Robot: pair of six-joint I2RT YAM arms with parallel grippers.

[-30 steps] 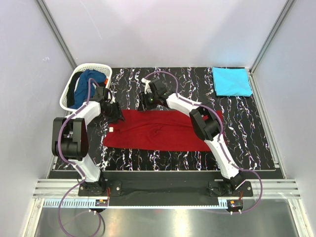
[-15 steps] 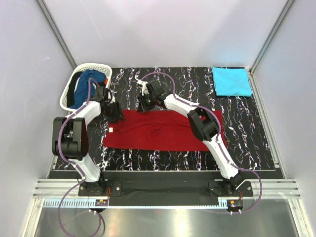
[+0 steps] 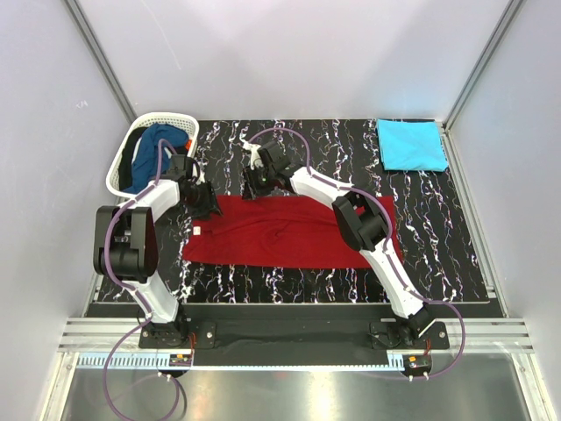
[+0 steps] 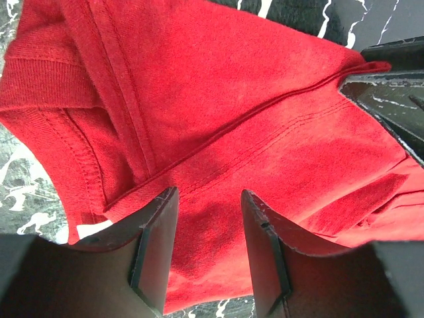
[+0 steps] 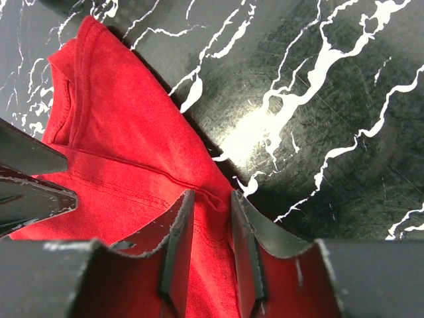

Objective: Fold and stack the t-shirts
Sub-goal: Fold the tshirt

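Note:
A deep red t-shirt (image 3: 289, 232) lies as a long flat band across the middle of the black marbled table. My left gripper (image 3: 203, 206) is down on its far left corner. In the left wrist view its jaws (image 4: 209, 195) stand apart, open, with flat red cloth (image 4: 218, 99) beneath them. My right gripper (image 3: 256, 186) is at the shirt's far edge, a little right of the left one. In the right wrist view its narrow jaws (image 5: 212, 195) pinch a puckered ridge of the red hem (image 5: 132, 159). A folded turquoise t-shirt (image 3: 410, 145) lies at the back right. A dark blue t-shirt (image 3: 153, 145) sits crumpled in the basket.
The white lattice basket (image 3: 112, 180) stands at the back left corner, close to the left arm. Grey walls with metal posts enclose the table. The left gripper's black fingers (image 5: 26, 179) show at the left of the right wrist view, close to the right gripper.
The right gripper has slid a little to the left along the red shirt's far edge and its jaws have narrowed onto the cloth. The left arm has not moved.

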